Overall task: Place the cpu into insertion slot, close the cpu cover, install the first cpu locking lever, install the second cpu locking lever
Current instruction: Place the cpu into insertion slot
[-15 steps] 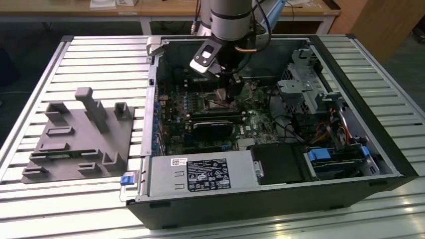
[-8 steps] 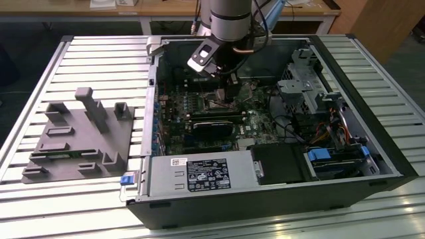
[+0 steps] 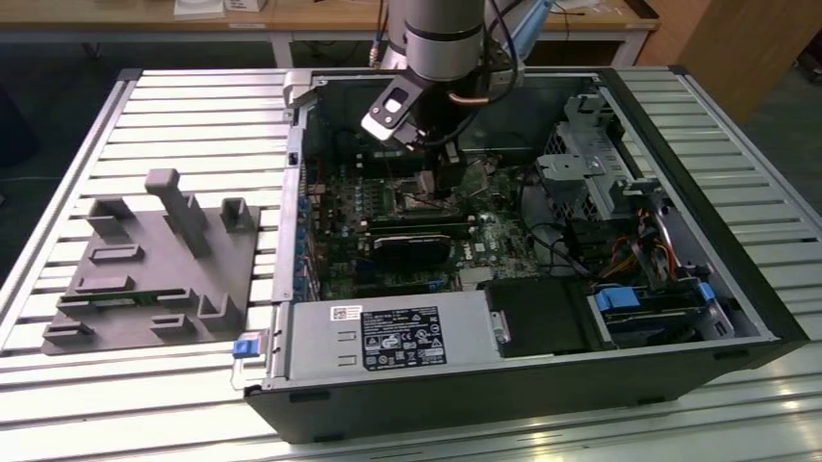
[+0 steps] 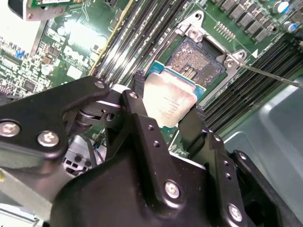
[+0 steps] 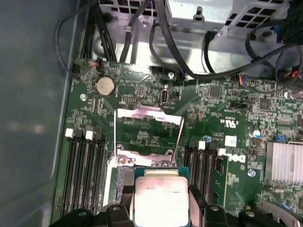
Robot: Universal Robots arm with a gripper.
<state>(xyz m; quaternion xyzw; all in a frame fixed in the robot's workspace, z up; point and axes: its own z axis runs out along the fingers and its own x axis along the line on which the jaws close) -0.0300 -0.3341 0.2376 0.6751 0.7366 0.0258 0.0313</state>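
Note:
My gripper point(image 4: 168, 108) is shut on the cpu point(image 4: 165, 97), a flat square chip with a pale metal top, gripped by two opposite edges between the black fingers point(image 4: 137, 90). It hangs tilted just above and beside the insertion slot point(image 4: 196, 59), whose dark pin field lies bare inside its silver rim. In the first wrist view the cpu point(image 5: 161, 196) covers part of the insertion slot point(image 5: 124, 182), and the cpu cover point(image 5: 142, 113) stands swung up and open behind it. A thin locking lever point(image 4: 270, 76) sticks out beside the socket. In the exterior view the gripper point(image 3: 434, 178) reaches into the open computer case.
Memory slots point(image 5: 83, 170) flank the socket on both sides. A black card point(image 3: 411, 241), a power supply point(image 3: 385, 337), a drive cage point(image 3: 591, 164) and loose cables point(image 5: 189, 42) crowd the case. A grey fixture block point(image 3: 141, 269) sits on the slatted table at the exterior view's left.

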